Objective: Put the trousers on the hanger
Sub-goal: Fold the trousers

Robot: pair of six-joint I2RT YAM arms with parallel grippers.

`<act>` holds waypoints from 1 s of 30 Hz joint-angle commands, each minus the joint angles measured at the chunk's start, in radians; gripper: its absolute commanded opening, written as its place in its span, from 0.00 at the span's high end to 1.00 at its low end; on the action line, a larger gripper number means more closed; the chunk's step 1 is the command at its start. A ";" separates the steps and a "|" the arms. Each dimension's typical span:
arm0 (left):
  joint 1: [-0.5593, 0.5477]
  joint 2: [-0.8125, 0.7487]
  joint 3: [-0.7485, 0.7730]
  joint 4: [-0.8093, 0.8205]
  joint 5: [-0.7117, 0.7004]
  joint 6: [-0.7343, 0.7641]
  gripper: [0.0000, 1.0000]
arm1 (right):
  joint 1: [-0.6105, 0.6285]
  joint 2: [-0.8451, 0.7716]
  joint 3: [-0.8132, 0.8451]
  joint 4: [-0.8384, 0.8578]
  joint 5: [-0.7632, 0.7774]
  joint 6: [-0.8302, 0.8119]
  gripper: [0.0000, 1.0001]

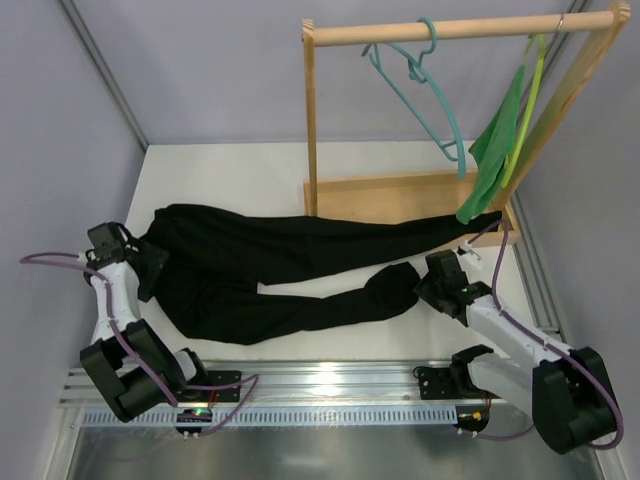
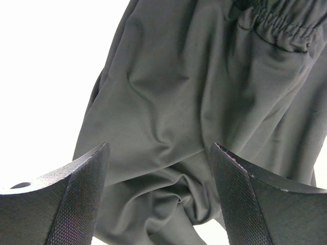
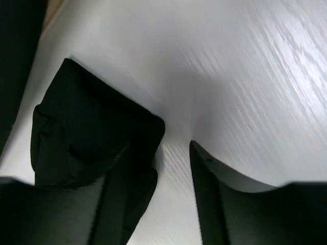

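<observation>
Your left gripper [image 2: 159, 153] gapes over the waist of the long black fabric trousers [image 1: 280, 250], legs running rightward to your closing right gripper [image 3: 173, 158], nearer the teal plastic hanger [image 1: 443, 103].

A robot test lab: two cabled arms [image 1: 118, 295] bolted to a metal rail [image 1: 330, 385] at a white counter [image 1: 240, 175], boxed in by plain grey panels [image 1: 200, 70], with a small wooden clothes rack [image 1: 460, 28].

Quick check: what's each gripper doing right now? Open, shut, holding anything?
Left gripper: open above the trousers, holding nothing.
Right gripper: closing on one leg end of the trousers, not yet gripped.
</observation>
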 commanded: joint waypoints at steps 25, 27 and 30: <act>0.209 0.171 -0.035 0.256 0.108 -0.123 0.19 | -0.374 -0.145 0.300 -0.388 0.136 -0.073 0.96; 0.208 0.237 -0.025 0.320 0.135 -0.131 0.19 | -0.374 -0.142 0.296 -0.386 0.131 -0.073 0.96; 0.208 0.323 0.011 0.377 0.191 -0.114 0.18 | -0.374 -0.147 0.288 -0.379 0.140 -0.070 0.96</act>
